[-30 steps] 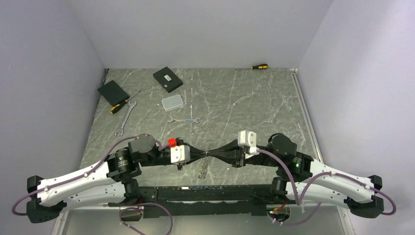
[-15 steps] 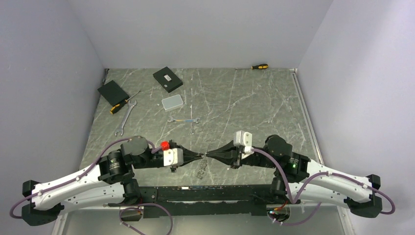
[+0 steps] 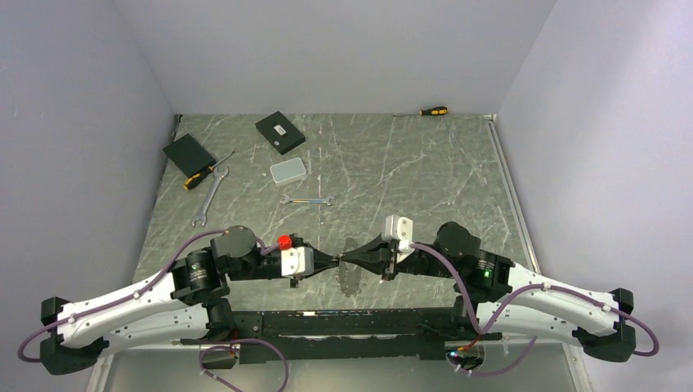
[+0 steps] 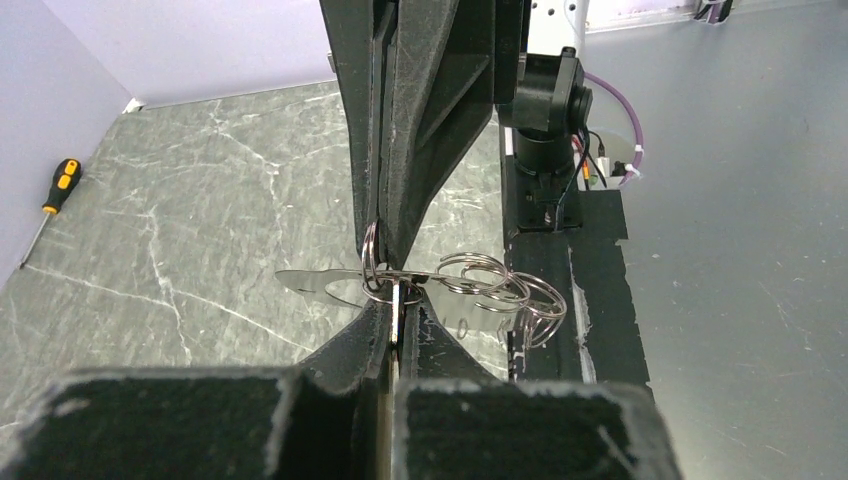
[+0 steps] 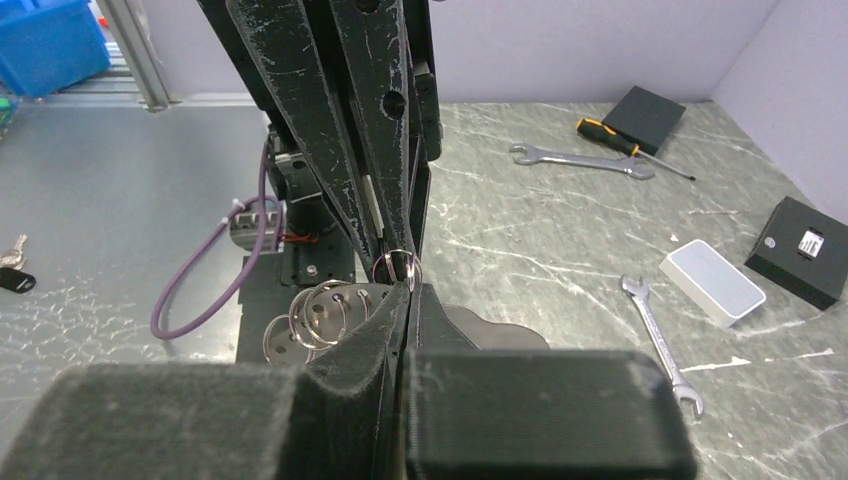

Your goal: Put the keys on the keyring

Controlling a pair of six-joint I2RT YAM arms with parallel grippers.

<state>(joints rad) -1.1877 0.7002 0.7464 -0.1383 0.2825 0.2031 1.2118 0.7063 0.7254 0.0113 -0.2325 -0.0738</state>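
My left gripper (image 3: 337, 260) and right gripper (image 3: 346, 260) meet tip to tip above the table's near middle. In the left wrist view the left gripper (image 4: 397, 300) is shut on a thin flat silver key seen edge-on. The right gripper (image 4: 382, 235) comes in level from the right. In the right wrist view the right gripper (image 5: 408, 288) is shut on a small ring of the keyring (image 5: 397, 267). More silver wire loops (image 4: 485, 285) and a flat silver piece (image 4: 310, 283) hang just below the tips, and the bunch (image 3: 353, 282) shows from above. Another small black-headed key (image 5: 12, 278) lies off the table.
At the back left lie a long wrench (image 3: 211, 194), a yellow-handled screwdriver (image 3: 204, 173), two black boxes (image 3: 189, 153) (image 3: 280, 131) and a white case (image 3: 288, 171). A small wrench (image 3: 307, 200) sits mid-table. A second screwdriver (image 3: 433, 111) is by the back wall.
Both grippers have stayed shut and tip to tip. The right wrist has crept left toward the centre, the left wrist shifted left and came back, and the hanging bunch now sits slightly further right.
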